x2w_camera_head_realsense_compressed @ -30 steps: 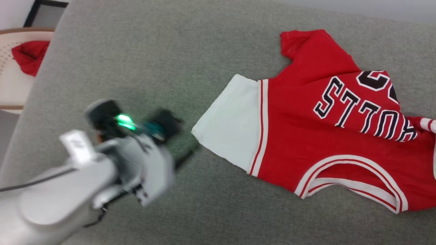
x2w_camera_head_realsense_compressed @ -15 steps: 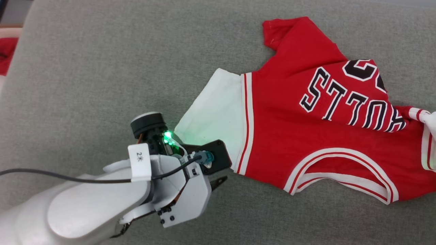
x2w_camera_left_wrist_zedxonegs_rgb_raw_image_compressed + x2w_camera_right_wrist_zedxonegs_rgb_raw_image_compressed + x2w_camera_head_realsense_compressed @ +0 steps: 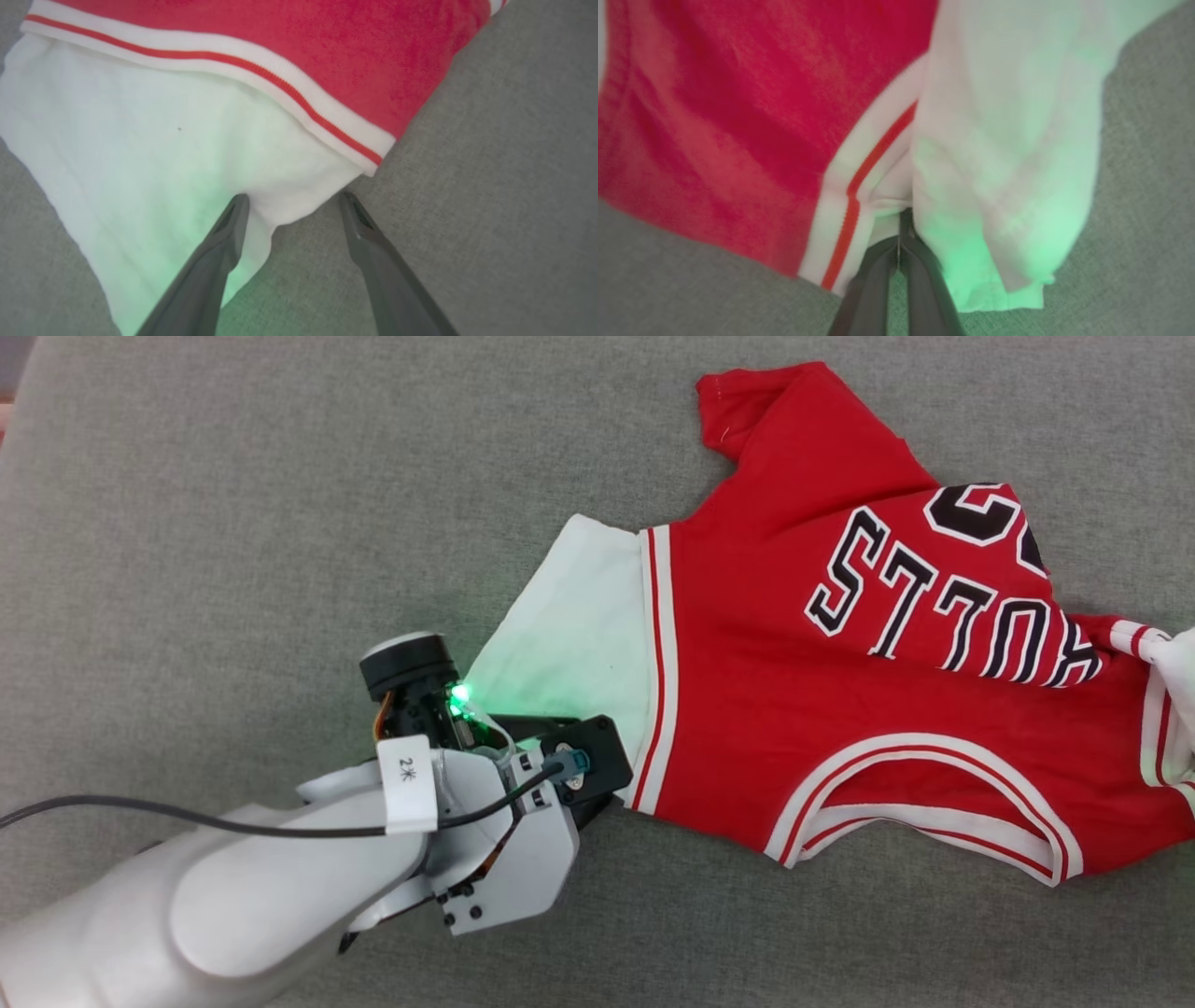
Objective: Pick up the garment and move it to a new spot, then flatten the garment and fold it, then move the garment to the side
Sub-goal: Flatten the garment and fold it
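The big grey couch cushion point(image 3: 233, 523) is under everything. The red jersey point(image 3: 794, 709) lies on it, front up, with its black-and-white letters upside down to me. It is spread across the middle and right of the head view, but it is still bumpy and not flat. It is not folded yet.

My pale left arm point(image 3: 280, 905) comes in from the lower left. A second ago it was well apart from the jersey, out over bare cushion. Now its end sits right at the bottom corner of the white sleeve point(image 3: 569, 635) on my left. The head camera has turned a bit too, so the whole picture has slid.

In the left wrist view, the left gripper point(image 3: 294, 198) has its two dark fingers spread wide. One finger lies on the sleeve and the other is on the cushion just beside it. The sleeve corner pokes in between them. It holds nothing yet.

The right gripper point(image 3: 901, 233) is pinched tight on the jersey, by the striped trim point(image 3: 852, 196) next to the other white sleeve point(image 3: 1017, 163).

I think the left side is ready to grab. With both sides held, I could pull the jersey flat.
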Available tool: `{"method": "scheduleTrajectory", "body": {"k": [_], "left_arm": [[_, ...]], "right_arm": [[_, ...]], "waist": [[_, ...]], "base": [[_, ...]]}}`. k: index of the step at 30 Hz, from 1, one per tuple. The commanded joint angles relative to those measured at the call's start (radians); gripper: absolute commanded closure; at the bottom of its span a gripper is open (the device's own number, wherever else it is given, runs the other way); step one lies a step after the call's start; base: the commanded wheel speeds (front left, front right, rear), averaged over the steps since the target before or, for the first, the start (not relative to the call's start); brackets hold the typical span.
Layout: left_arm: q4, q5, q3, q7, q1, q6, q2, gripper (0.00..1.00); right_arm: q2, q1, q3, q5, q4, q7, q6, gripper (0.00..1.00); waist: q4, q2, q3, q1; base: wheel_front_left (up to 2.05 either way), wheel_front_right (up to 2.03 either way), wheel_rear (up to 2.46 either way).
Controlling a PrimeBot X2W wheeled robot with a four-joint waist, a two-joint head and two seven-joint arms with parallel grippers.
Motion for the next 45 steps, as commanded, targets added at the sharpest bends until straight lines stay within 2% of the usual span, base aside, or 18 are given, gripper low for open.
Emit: {"method": "scheduleTrajectory", "body": {"k": [1, 3, 4, 5, 6, 7, 11, 14, 18, 26, 30, 34, 38, 45], "left_arm": [[0.029, 0.011, -0.003, -0.003, 0.01, 0.003, -0.001, 0.0], [0.06, 0.028, -0.004, -0.019, 0.015, 0.004, -0.011, 0.0], [0.072, 0.035, -0.004, -0.025, 0.019, 0.004, -0.015, 0.12], [0.085, 0.04, -0.004, -0.034, 0.02, 0.004, -0.019, 0.54], [0.096, 0.042, -0.004, -0.041, 0.021, 0.005, -0.022, 0.84], [0.109, 0.037, -0.004, -0.05, 0.024, 0.006, -0.024, 1.0], [0.164, -0.012, -0.007, -0.121, 0.016, 0.004, -0.031, 1.0], [0.222, -0.092, -0.003, -0.213, -0.004, 0.004, -0.035, 1.0], [0.282, -0.226, 0.006, -0.343, -0.011, 0.003, -0.037, 1.0], [0.275, -0.512, 0.117, -0.507, -0.004, 0.003, -0.016, 1.0], [0.298, -0.6, 0.181, -0.544, -0.035, 0.003, -0.019, 1.0], [0.385, -0.671, 0.245, -0.55, -0.096, 0.003, -0.063, 1.0], [0.5, -0.698, 0.29, -0.539, -0.195, 0.005, -0.123, 1.0], [0.775, -0.7, 0.377, -0.547, -0.473, 0.023, -0.214, 1.0]], "right_arm": [[0.069, 0.004, 0.026, 0.004, 0.038, -0.001, -0.019, 1.0], [0.073, -0.006, 0.04, 0.009, 0.042, -0.003, -0.019, 1.0], [0.074, -0.009, 0.045, 0.011, 0.044, -0.007, -0.019, 1.0], [0.074, -0.014, 0.052, 0.014, 0.046, -0.01, -0.019, 1.0], [0.074, -0.017, 0.057, 0.017, 0.048, -0.011, -0.019, 1.0], [0.075, -0.02, 0.061, 0.021, 0.051, -0.015, -0.019, 1.0], [0.083, -0.029, 0.059, 0.045, 0.063, -0.053, -0.019, 1.0], [0.083, -0.026, 0.024, 0.094, 0.072, -0.104, -0.018, 1.0], [0.046, -0.001, -0.021, 0.152, 0.068, -0.174, -0.011, 1.0], [-0.02, 0.02, -0.127, 0.274, 0.01, -0.259, -0.011, 1.0], [-0.008, -0.018, -0.19, 0.291, 0.049, -0.26, -0.011, 1.0], [0.077, -0.098, -0.258, 0.258, 0.127, -0.226, -0.011, 1.0], [0.203, -0.227, -0.328, 0.225, 0.224, -0.197, -0.011, 1.0], [0.423, -0.554, -0.499, 0.12, 0.456, -0.191, -0.011, 1.0]], "waist": [[-0.002, -0.0001, 0.002, 0.0], [-0.004, -0.0001, 0.0, 0.0], [-0.005, -0.0001, 0.0, 0.0], [-0.006, -0.0001, -0.002, 0.0], [-0.007, -0.0001, -0.004, 0.0], [-0.007, -0.0001, -0.006, 0.0], [-0.009, -0.0001, -0.026, 0.0], [-0.009, -0.0001, -0.051, 0.0], [-0.008, -0.0001, -0.09, 0.0], [-0.002, -0.0001, -0.142, 0.0], [-0.001, -0.0001, -0.135, 0.0], [-0.005, -0.0001, -0.106, 0.0], [-0.011, -0.0001, -0.059, 0.0], [-0.047, -0.0001, 0.03, 0.0]], "base": [[0.0, 0.0, 0.0], [0.0, 0.0, 0.0], [0.0, 0.0, 0.0], [0.0, 0.0, 0.0], [0.0, 0.0, 0.0], [0.0, 0.0, 0.0], [0.0, 0.0, 0.0], [0.0, 0.0, 0.0], [0.0, 0.0, 0.0], [0.0, 0.0, 0.0], [0.0, 0.0, 0.0], [0.0, 0.0, 0.0], [0.0, 0.0, 0.0], [0.0, 0.0, 0.0]]}}
